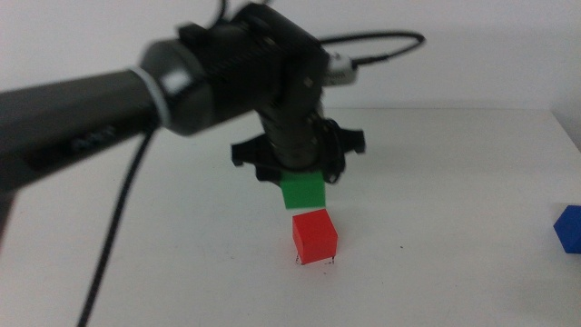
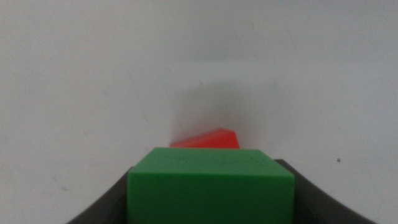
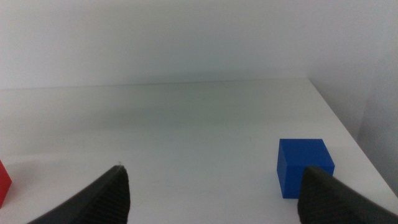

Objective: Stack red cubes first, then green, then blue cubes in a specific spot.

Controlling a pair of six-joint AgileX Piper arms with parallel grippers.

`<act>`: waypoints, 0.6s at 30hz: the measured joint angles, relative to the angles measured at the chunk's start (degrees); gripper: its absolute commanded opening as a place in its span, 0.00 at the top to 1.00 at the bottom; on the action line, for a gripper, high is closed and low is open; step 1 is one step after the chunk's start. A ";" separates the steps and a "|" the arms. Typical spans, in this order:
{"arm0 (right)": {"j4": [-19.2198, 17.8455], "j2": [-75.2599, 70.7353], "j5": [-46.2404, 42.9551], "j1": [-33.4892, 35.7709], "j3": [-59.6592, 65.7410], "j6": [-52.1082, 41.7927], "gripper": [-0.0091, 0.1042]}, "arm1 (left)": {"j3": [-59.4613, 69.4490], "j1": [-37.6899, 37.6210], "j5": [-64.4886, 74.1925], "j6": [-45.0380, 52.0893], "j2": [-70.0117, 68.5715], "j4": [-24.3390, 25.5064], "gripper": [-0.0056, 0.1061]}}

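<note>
The red cube [image 1: 314,235] sits on the white table at the specific spot, where two tiny black ticks [image 1: 331,262] show at its base. Just above it hangs the green cube [image 1: 302,193], with my left gripper [image 1: 302,186] shut on it; a small gap separates the two cubes. In the left wrist view the green cube [image 2: 211,186] fills the space between the jaws, and a corner of the red cube [image 2: 208,140] peeks out beyond it. The blue cube [image 1: 569,227] rests at the table's right edge. My right gripper [image 3: 214,190] is open near the blue cube [image 3: 303,166], holding nothing.
The left arm's black cable [image 1: 113,245] hangs down over the table's left part. A lone black speck [image 1: 397,247] lies right of the red cube. The table's far edge [image 1: 454,111] meets a white wall.
</note>
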 measured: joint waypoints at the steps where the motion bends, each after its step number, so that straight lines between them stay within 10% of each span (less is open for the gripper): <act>1: 0.00 0.00 0.00 0.00 0.00 0.00 0.10 | 0.10 -0.87 0.00 -0.86 0.58 0.48 0.96; 18: 0.00 0.00 0.00 0.00 0.00 0.00 0.10 | 0.15 -2.54 -3.69 -1.82 8.35 0.02 0.96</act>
